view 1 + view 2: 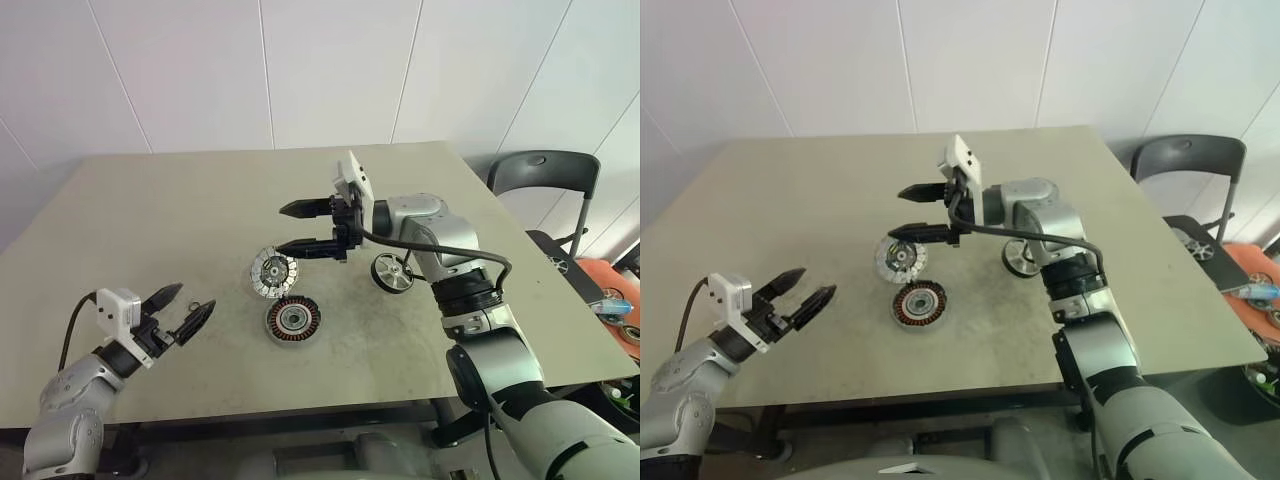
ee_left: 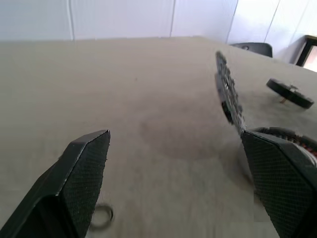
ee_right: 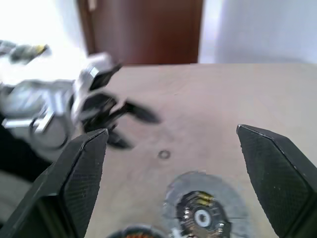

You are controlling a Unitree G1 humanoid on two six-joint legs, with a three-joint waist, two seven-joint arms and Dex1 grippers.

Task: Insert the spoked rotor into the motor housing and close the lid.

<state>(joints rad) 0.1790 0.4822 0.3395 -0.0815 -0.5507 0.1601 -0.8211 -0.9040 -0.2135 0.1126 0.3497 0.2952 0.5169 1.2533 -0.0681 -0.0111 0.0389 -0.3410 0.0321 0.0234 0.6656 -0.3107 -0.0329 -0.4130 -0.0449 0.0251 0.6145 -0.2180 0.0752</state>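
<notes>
Table (image 1: 150, 200): pale grey-green top, filling the middle of the frame.

Lid: just left of centre, tilted, resting partly on edge, not yet seated.

Motor housing (image 1: 293, 319): lay flat just below and right of the lid, copper windings up, close beside it.

Spoked rotor: right of centre, near the right forearm.

Small ring (image 1: 209, 305): lower left, by the left fingertips.

Right gripper (image 1: 312, 228): centre frame, above the lid, fingers spread wide, empty.

Left gripper (image 1: 183, 312): lower left, fingers wide apart, empty.

Risk, as judged: the propped lid could topple or roll if nudged; a grasp on its tilted rim could slip, leaving it askew over the housing hub.
</notes>
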